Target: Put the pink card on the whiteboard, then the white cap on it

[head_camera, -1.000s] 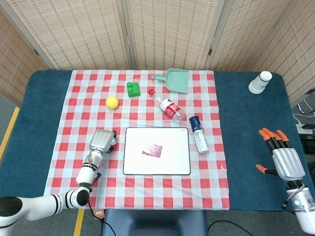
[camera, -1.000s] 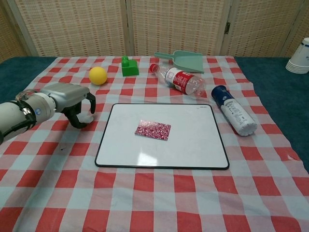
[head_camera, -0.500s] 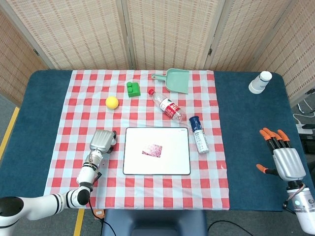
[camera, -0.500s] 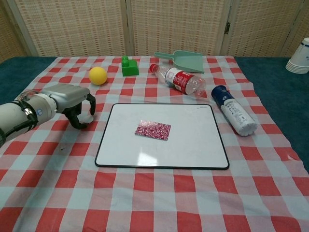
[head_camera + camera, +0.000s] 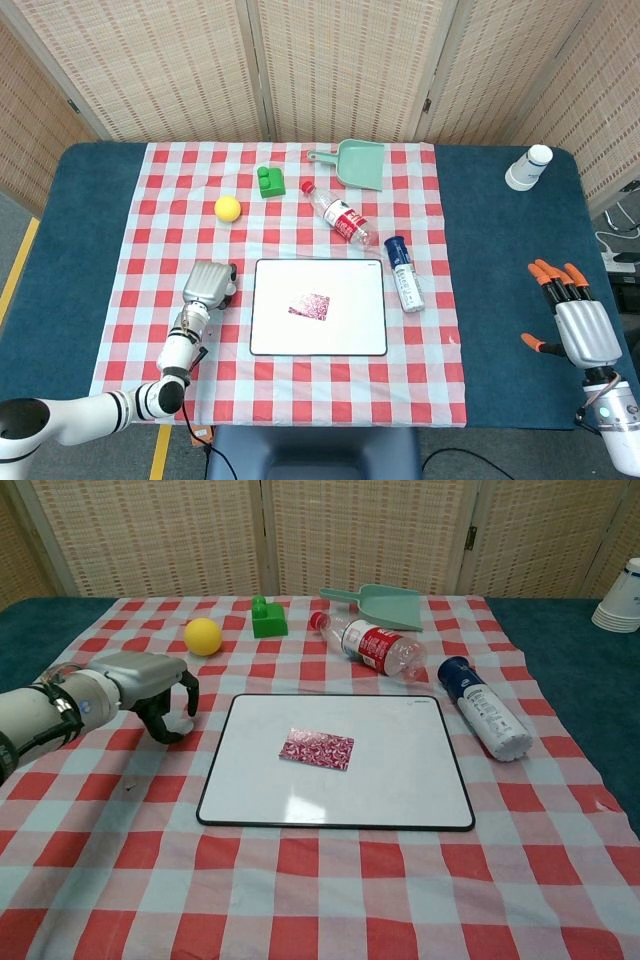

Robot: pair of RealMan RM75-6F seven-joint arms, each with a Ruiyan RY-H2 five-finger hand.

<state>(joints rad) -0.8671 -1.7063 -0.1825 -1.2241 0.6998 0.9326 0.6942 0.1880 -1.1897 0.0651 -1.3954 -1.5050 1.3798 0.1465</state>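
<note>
You get no readable text in either view. The red label on the clear bottle [image 5: 378, 647] shows white marks too small to make out, and the print on the blue-capped white tube [image 5: 487, 720] is just as illegible.

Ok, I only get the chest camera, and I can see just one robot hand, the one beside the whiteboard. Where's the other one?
Observer: The head view shows the right hand over the blue table, well to the right of the checkered cloth. Its fingers are spread and it holds nothing.
Operator: And those cups are cut off at my edge. Are they on the cloth too?
Observer: No. The cup stack sits on the bare blue table near its far right corner, off the cloth.
</note>
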